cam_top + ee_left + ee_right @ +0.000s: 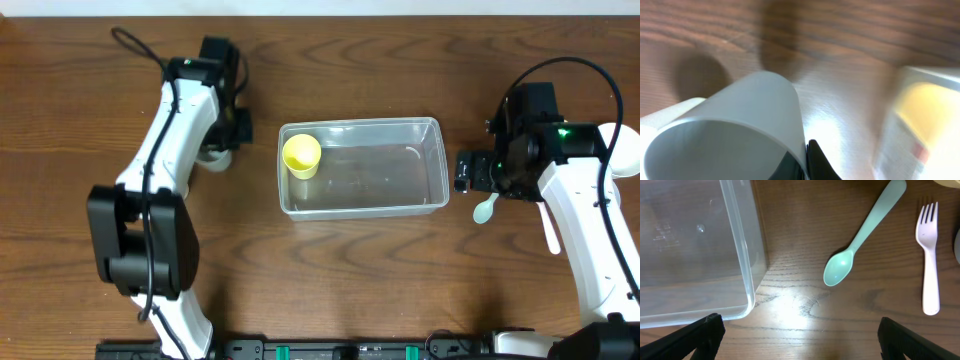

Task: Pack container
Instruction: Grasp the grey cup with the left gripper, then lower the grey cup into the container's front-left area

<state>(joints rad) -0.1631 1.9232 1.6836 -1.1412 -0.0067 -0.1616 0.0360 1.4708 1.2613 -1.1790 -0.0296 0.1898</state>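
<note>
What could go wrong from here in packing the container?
The left gripper meets the grey cup only at its rim; a grip there might slip or tip it. The mint spoon lies flat on the table near the container wall, so the open right gripper may skid it or bump the wall. The yellow cup already in the container could be knocked.

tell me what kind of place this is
Probably a robot lab workbench, not a home kitchen: a left arm and right arm at a wooden table, with a clear container, yellow cup, spoon and fork laid out.
</note>
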